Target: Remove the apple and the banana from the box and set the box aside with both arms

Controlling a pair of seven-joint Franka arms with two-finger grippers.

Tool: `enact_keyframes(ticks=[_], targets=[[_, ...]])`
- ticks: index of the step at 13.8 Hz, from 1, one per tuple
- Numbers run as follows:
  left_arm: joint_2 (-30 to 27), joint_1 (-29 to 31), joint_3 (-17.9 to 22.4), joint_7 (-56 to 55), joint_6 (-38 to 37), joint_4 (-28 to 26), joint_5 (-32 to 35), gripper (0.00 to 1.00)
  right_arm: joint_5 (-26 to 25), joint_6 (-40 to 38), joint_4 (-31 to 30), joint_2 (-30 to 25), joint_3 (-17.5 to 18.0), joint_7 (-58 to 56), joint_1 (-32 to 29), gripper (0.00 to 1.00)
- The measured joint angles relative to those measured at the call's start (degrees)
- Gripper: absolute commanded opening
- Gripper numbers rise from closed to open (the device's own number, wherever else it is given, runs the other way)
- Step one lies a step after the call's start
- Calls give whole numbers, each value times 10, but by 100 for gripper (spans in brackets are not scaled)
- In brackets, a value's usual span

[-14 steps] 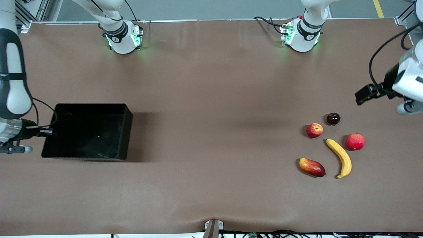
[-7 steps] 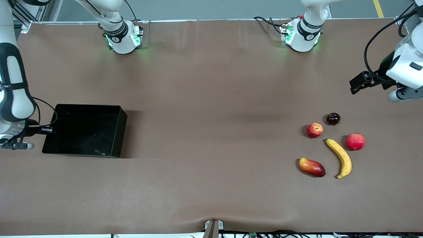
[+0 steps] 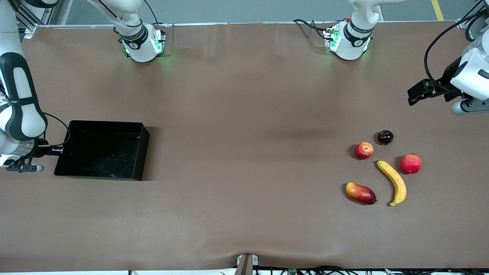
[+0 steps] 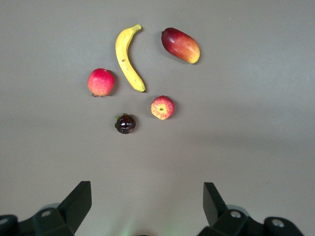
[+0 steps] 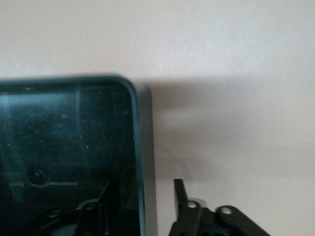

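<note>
The black box [image 3: 142, 152] sits at the right arm's end of the table. My right gripper [image 3: 57, 151] is at its end wall; in the right wrist view [image 5: 142, 206] one finger is inside the box [image 5: 64, 147] and one outside, opening to let go of that wall. The yellow banana [image 3: 393, 182] and the small red apple [image 3: 363, 150] lie on the table at the left arm's end. My left gripper [image 3: 431, 97] hangs open and empty high above the table near them. The left wrist view shows the gripper [image 4: 147, 206], the banana [image 4: 127, 59] and the apple [image 4: 162, 107].
A red-yellow mango [image 3: 360, 193] lies beside the banana, nearer the front camera than the apple. A pinkish-red round fruit [image 3: 410, 163] lies on the banana's other flank. A small dark fruit [image 3: 385, 136] lies just farther than the apple. The brown table stretches between box and fruits.
The box has come down from its raised position and shifted slightly toward the table's middle with my right gripper. My left gripper has drifted a little. The fruits have not moved.
</note>
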Motion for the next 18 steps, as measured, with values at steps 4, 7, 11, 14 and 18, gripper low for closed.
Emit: enact_keyframes(ticks=[4,7,11,14,18], targets=[[-5,0,0,0,1,-6,-2,100,0,-11,80,-9,12,0,8,100],[-3,-1,0,0,4,-17,-2,100,0,-36,139,-12,16,0,37,100],[-3,-2,-1,0,16,-18,-3,100,0,-77,200,-12,17,67,106,100],[-3,-2,-2,0,21,-17,-3,100,0,-100,209,-16,17,160,151,100],[-4,-2,-2,0,22,-14,-3,100,-21,-214,219,-70,17,236,180,100]])
